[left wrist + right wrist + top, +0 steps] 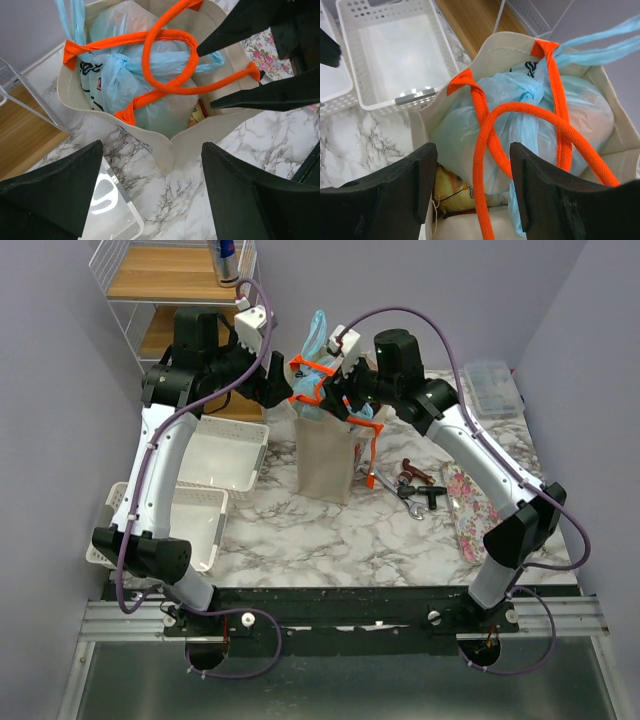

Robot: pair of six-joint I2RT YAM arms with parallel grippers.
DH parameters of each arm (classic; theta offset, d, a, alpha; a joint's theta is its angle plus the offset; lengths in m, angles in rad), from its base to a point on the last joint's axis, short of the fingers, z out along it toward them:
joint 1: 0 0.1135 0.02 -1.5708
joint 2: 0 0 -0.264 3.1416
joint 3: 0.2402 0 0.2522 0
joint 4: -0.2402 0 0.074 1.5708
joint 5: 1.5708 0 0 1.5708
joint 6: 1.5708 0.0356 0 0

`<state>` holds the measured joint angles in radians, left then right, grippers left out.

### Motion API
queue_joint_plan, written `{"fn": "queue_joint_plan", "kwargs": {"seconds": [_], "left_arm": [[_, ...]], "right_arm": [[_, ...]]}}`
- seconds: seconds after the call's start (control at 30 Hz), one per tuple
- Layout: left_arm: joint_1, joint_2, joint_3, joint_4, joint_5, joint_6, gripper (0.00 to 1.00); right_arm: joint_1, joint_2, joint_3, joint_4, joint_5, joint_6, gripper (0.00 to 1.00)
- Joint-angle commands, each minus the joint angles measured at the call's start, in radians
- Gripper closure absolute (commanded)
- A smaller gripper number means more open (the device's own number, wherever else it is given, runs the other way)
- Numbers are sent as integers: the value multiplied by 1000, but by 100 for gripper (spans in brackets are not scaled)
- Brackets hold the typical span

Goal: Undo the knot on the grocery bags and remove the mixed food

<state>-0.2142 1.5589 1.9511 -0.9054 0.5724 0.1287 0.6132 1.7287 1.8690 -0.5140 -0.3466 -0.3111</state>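
The right tool (472, 157) hung above the beige canvas tote (510, 42), its two black fingers (400, 195) standing apart with nothing pinched between them, while the orange strap handles (520, 112) looped across the tote's open mouth below. Inside the tote lay a light-blue plastic bag (580, 115), its top tied in a knot (535, 92) with loose tails trailing over the far rim, and a yellow snack packet (451, 192) was wedged between that bag and the near wall. Beside the tote a white perforated basket (395, 55) sat on the marble table (365, 145).
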Motion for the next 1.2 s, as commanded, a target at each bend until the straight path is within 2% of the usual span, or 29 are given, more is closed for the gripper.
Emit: {"fn": "queue_joint_plan", "kwargs": {"seconds": [0.0, 0.2, 0.63, 0.8, 0.93, 1.07, 1.17], "left_arm": [[2, 42, 86, 4, -38, -74, 20], [9, -4, -14, 37, -57, -85, 20], [22, -91, -64, 33, -82, -86, 19], [22, -105, -104, 41, -77, -69, 19], [21, -116, -129, 74, -32, -30, 20], [0, -114, -145, 125, -2, 45, 22], [-42, -102, -144, 157, 0, 116, 22]], "right_arm": [[-3, 51, 28, 52, 104, 100, 34], [-2, 86, 20, 121, 88, 195, 41], [-3, 184, 6, 178, 159, 199, 49], [-2, 152, 20, 187, 108, 222, 68], [-3, 65, 10, 199, 119, 230, 88], [-9, -51, -77, 205, 204, 218, 98], [-22, -149, -184, 209, 295, 228, 98]]}}
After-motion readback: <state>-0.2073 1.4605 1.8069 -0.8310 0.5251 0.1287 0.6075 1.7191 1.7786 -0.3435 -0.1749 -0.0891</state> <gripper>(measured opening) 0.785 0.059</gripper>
